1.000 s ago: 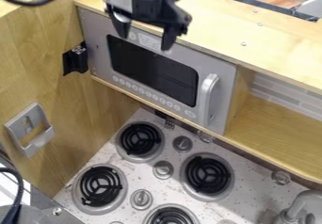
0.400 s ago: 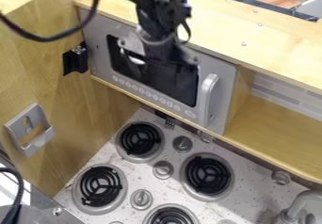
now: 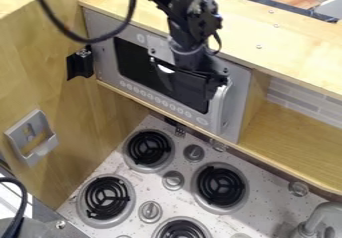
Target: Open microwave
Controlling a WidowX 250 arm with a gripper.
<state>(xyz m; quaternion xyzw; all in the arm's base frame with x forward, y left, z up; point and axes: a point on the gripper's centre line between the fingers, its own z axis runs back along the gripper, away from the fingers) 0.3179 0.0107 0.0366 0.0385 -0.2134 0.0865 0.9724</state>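
The gripper hangs in front of the microwave, over the right part of its dark window. Its two fingers are spread wide apart, one over the window and the other by the upper end of the silver handle. Whether that finger touches the handle I cannot tell. The microwave's silver door is closed against its body, with a row of round buttons below the window. Part of the window and the handle's top end are hidden behind the gripper.
Below lies a stove top with black coil burners and knobs. A faucet stands at lower right. The wooden side wall on the left holds a grey bracket; a wooden shelf is at right.
From above the microwave's top edge, the gripper has come down in front of the door and moved right to the handle's upper end. The door has not moved.
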